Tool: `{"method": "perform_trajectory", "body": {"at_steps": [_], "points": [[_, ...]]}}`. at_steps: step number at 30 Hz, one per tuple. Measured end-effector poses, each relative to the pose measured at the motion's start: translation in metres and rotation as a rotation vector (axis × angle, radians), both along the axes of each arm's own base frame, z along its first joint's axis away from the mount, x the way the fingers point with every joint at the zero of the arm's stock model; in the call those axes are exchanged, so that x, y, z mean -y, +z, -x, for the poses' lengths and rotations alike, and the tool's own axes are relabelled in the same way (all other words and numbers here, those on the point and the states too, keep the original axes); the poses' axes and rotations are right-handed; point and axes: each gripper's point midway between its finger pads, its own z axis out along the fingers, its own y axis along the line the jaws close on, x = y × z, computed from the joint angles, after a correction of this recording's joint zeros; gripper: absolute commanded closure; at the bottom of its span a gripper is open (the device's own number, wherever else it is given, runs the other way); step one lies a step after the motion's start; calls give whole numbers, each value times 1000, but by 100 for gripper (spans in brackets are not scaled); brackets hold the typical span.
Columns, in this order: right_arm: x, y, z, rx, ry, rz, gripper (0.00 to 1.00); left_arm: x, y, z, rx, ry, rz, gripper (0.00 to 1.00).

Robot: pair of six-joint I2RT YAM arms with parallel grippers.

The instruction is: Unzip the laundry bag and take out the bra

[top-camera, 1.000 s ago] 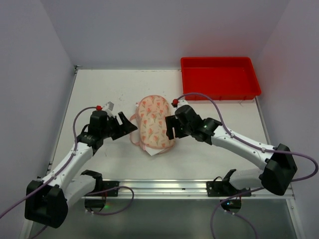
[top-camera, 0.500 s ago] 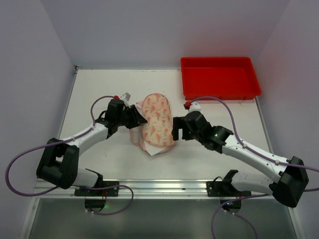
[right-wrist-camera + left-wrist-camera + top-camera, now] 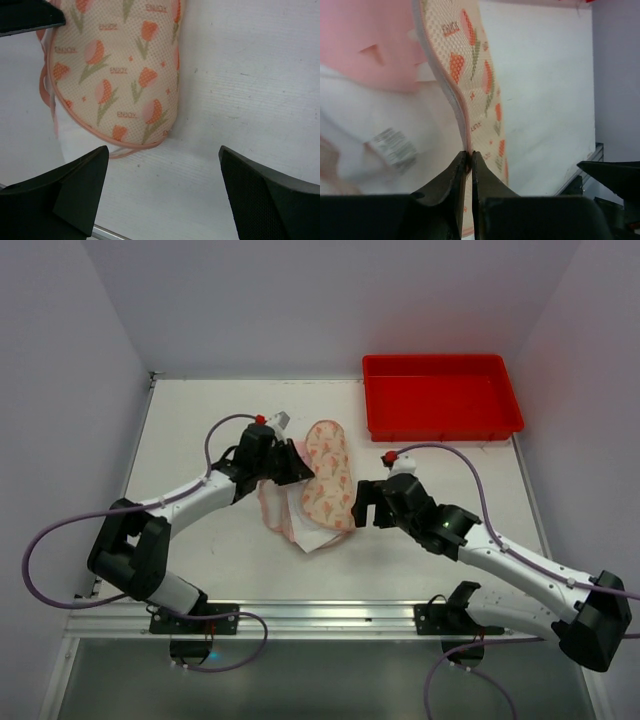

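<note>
The laundry bag (image 3: pixel 330 478), cream mesh with a red-pink flower print, lies mid-table and stands open like a clamshell. Its upper half (image 3: pixel 481 75) is tipped up on edge. My left gripper (image 3: pixel 302 470) (image 3: pixel 469 154) is shut on the pink edge trim of that half. Under the raised half lies the pink bra (image 3: pixel 367 47) (image 3: pixel 283 508), beside white fabric with a label (image 3: pixel 395 145). My right gripper (image 3: pixel 360 504) (image 3: pixel 162 150) hangs open just right of the bag (image 3: pixel 117 75), touching nothing.
A red tray (image 3: pixel 440 361) sits at the back right of the table. A metal rail (image 3: pixel 330 618) runs along the near edge between the arm bases. White walls close in the left, right and back.
My left gripper swung right to the bag, shut on its edge trim and tipped the upper half up and rightward, uncovering the contents. My right gripper opened wider and drew back.
</note>
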Motion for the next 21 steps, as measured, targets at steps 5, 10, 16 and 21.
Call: {"method": "perform_trajectory", "body": {"at_steps": [5,10,16,21], "points": [[11,19,2,74,-37,-60,8,60,46,-9,106,-115,49,76],[32,49,5,186,-94,-136,8,124,57,-6,140,-234,68,54],[42,72,6,270,-104,-171,8,134,32,15,71,-275,0,9],[29,65,-1,256,-50,-120,8,95,47,4,99,-170,-98,0]]}}
